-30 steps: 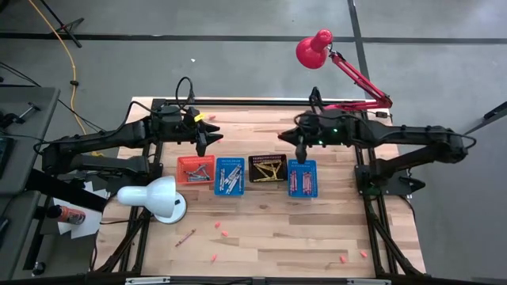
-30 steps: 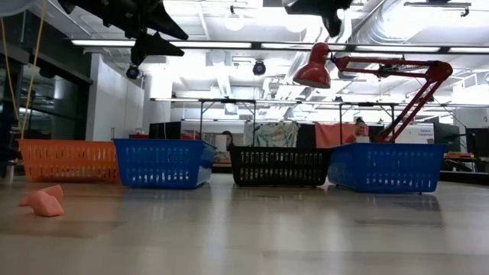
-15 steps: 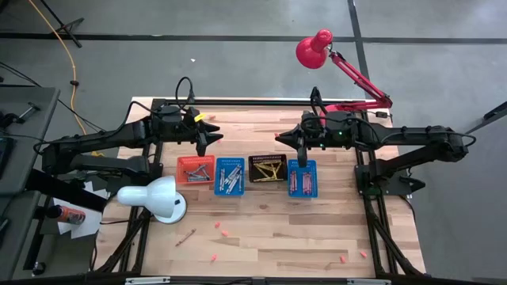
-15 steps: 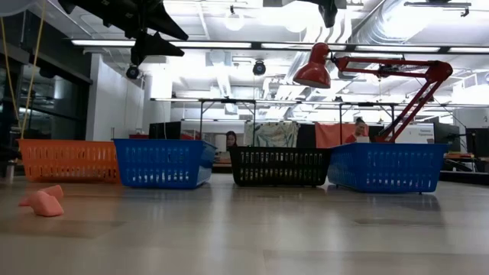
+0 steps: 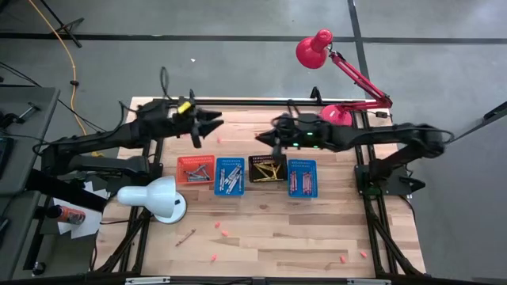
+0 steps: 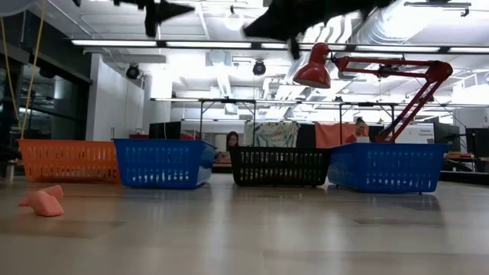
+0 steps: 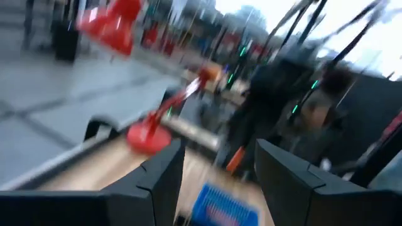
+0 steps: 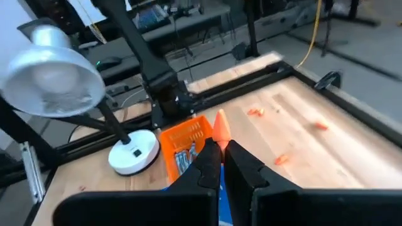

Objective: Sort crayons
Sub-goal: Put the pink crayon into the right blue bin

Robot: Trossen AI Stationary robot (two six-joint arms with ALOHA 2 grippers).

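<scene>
While the right gripper (image 8: 221,149) pinches an orange crayon (image 8: 221,127) between closed fingers above the black basket (image 5: 268,169), likely carrying it toward the other gripper, the left gripper (image 5: 215,124) hangs with fingers spread and empty behind that row. Small items lie in the baskets; loose ones (image 5: 223,232) lie on the surface (image 5: 269,229). No writing is legible.

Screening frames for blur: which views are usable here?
High view: sharp, evenly lit; four baskets in a row, orange basket leftmost. Low view: table sharp, arms overhead smeared. Left wrist view: heavy motion blur, but the red lamp still reads. Right wrist view: mild softness; white lamp clear.
</scene>
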